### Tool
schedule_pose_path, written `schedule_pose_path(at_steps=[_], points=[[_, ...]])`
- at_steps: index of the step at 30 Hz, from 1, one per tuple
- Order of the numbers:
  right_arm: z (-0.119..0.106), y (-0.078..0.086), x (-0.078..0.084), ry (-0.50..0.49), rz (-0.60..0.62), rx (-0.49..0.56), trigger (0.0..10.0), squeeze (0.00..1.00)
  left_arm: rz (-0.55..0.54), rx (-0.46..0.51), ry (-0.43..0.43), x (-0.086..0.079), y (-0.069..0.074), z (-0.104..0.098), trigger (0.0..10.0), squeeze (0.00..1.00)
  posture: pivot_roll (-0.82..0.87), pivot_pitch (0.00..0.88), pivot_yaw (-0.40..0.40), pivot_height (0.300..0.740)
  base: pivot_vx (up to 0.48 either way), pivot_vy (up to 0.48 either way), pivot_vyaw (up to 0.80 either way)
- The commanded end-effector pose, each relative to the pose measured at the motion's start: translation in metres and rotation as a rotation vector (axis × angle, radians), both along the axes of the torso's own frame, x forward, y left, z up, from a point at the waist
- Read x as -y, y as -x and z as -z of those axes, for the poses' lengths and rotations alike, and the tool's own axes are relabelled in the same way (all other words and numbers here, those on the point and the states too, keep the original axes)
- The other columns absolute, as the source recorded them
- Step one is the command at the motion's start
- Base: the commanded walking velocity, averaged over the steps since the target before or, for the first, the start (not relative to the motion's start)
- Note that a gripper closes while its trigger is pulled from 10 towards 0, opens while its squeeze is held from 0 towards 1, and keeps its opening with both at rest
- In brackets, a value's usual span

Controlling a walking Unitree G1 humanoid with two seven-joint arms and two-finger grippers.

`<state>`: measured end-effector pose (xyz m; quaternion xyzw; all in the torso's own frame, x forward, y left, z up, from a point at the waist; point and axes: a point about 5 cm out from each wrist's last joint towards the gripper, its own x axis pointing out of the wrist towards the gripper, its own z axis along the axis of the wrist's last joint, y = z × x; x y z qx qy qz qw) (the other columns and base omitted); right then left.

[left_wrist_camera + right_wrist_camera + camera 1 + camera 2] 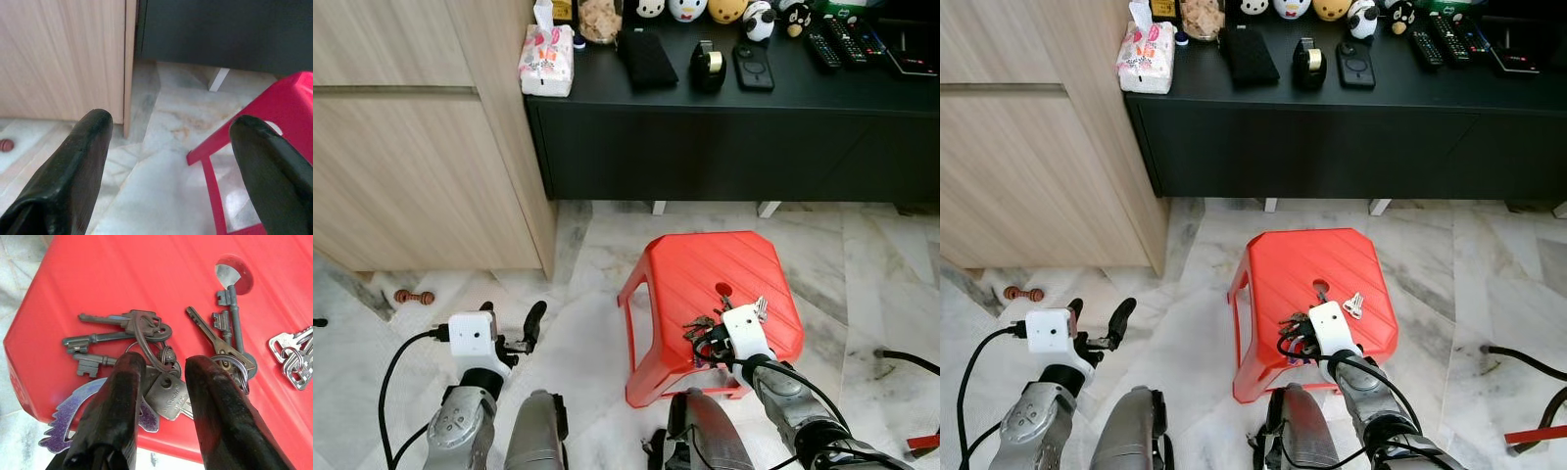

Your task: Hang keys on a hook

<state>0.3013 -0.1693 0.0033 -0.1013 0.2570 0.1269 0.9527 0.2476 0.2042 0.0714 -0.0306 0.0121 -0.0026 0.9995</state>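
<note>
Right claw (pixel 161 382) part-open low in frame, fingers straddling the dark keys (pixel 146 340) on the red stool (pixel 705 269), nothing gripped yet (poised to pinch, apparently). Left claw (pixel 171 147) wide open, empty, beside.

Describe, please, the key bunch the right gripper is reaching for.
Start at the red stool before the black cabinet. The dark key bunch lies near its front edge, beneath the right gripper. Unlike the small silver keys nearby, it carries a purple tag.
</note>
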Motion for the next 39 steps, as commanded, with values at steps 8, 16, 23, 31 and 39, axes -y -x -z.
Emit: schedule_pose_path(at_steps=[8,16,23,31,39], points=[[-0.003,-0.002,0.004,-0.026,0.046,0.033,10.0,0.0,-0.002,-0.018,0.014,0.003,0.006,0.001,10.0,0.0,0.16,0.31,-0.119,0.636,0.0,0.0,0.0],[-0.004,-0.002,0.003,-0.039,0.033,0.035,10.0,0.0,-0.003,-0.021,0.015,0.004,0.008,0.0,10.0,0.0,0.16,0.32,-0.119,0.636,0.0,0.0,0.0],[-0.002,0.0,0.001,-0.051,0.01,0.034,10.0,0.0,-0.006,-0.022,0.015,0.004,0.009,0.0,10.0,0.0,0.17,0.326,-0.122,0.636,0.0,0.0,0.0],[0.0,0.001,-0.002,-0.045,-0.006,0.029,0.0,0.0,-0.009,-0.024,0.013,0.003,0.013,-0.001,10.0,0.0,0.16,0.336,-0.125,0.636,0.0,0.0,0.0],[0.001,0.003,-0.007,-0.054,-0.017,0.038,0.0,0.0,-0.014,-0.038,0.015,0.004,0.015,0.002,10.0,0.0,0.16,0.346,-0.128,0.636,0.0,0.0,0.0]])
